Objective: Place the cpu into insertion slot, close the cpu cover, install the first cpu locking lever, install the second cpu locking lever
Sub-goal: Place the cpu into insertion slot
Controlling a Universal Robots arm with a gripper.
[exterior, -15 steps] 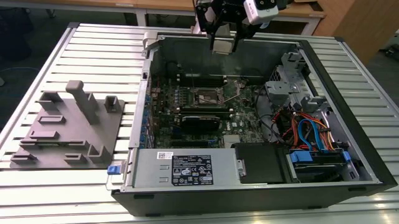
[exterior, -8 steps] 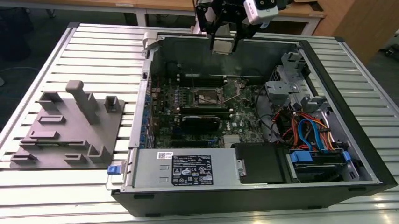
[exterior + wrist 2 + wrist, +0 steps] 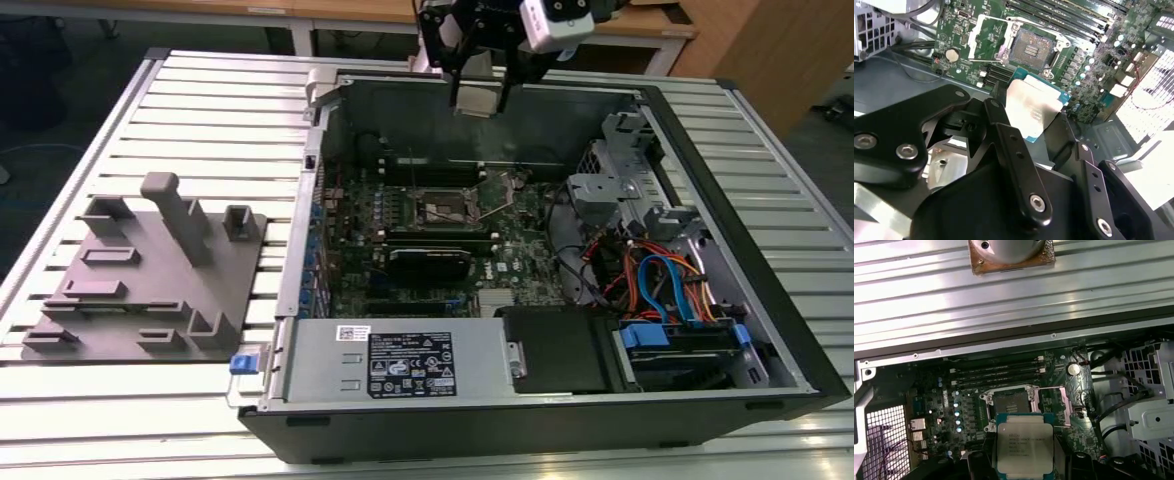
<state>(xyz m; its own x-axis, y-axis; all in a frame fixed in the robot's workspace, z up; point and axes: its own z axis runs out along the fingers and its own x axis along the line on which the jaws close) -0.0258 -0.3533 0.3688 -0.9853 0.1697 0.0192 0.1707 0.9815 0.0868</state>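
Wooden tables [image 3: 334, 12] and a dark floor [image 3: 54, 60] are seen behind a bench [image 3: 200, 110] made of ribbed silver slats. On the bench an open computer case [image 3: 747, 300] is laid on its side, so that the green board [image 3: 350, 262] inside is exposed. A grey moulded holder [image 3: 147, 290] is set on the slats just beside the case, on the exterior view's left. A labelled metal box [image 3: 400, 365] is fitted along the case's near wall, and a bundle of coloured cables [image 3: 661, 280] is packed into the case's far side, on the exterior view's right.

The claw [image 3: 478, 95] is held above the case's far wall, clear of the board. The chip [image 3: 1025, 452] is pinched by its edges between the black fingers [image 3: 1004, 135], its silver-grey top being turned up towards the first wrist view. The chip [image 3: 1034, 107] is kept in the air and apart from the socket [image 3: 1006, 402]. The socket [image 3: 1031, 47] is left bare, with its dark centre uncovered. The cover [image 3: 973, 44] is swung up and stands open beside the socket. Long black memory slots [image 3: 999, 372] are lined up next to the socket.
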